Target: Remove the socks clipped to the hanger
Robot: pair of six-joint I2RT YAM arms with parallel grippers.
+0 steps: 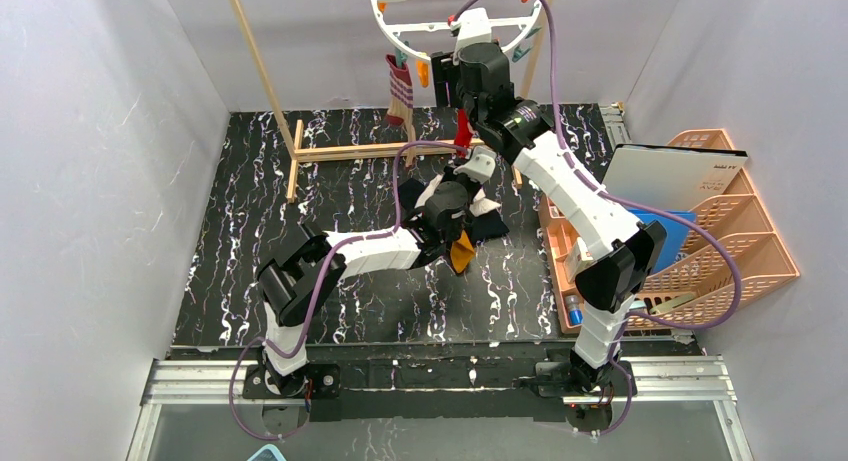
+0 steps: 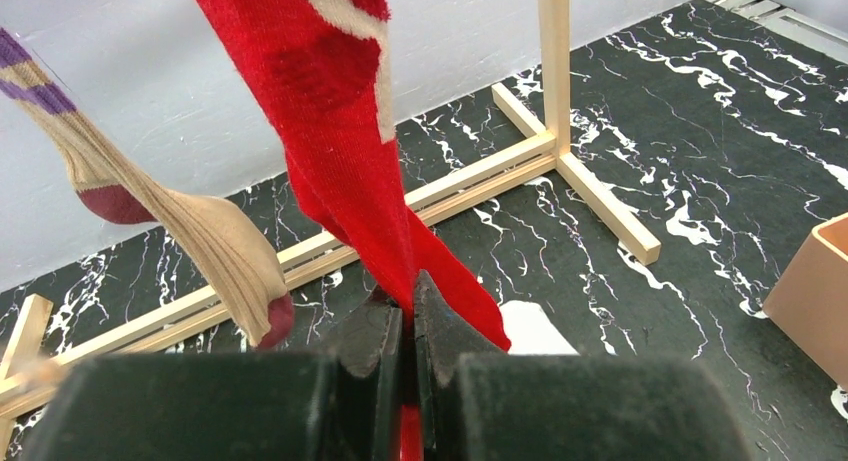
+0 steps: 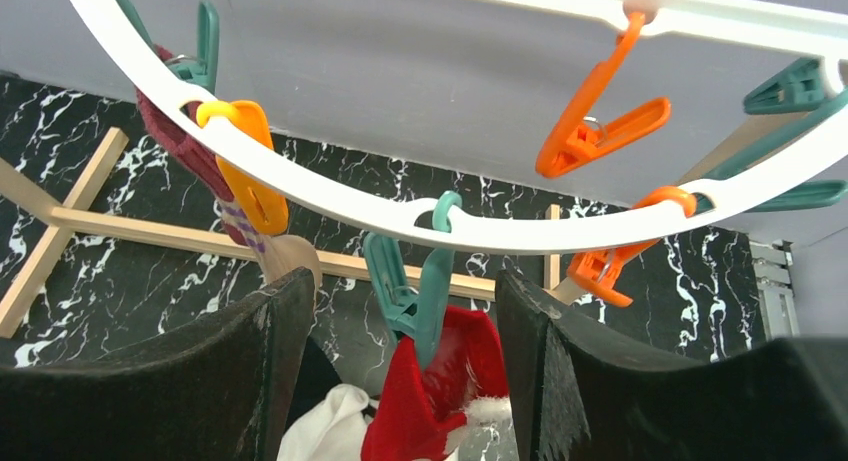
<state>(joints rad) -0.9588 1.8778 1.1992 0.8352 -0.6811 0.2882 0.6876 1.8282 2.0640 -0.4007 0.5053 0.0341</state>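
left wrist: red sock [image 2: 340, 131] pinched between shut jaws

Tabletop [image 1: 250, 231]: black with white marble veining, spread out before me.
Wooden frame [image 1: 350, 151]: light poles, base bars flat on the tabletop's far side.
Basket rack [image 1: 745, 251]: peach plastic, at my right, holding a white board [image 1: 670, 176].
Rail [image 1: 440, 376]: metal, along my near edge.
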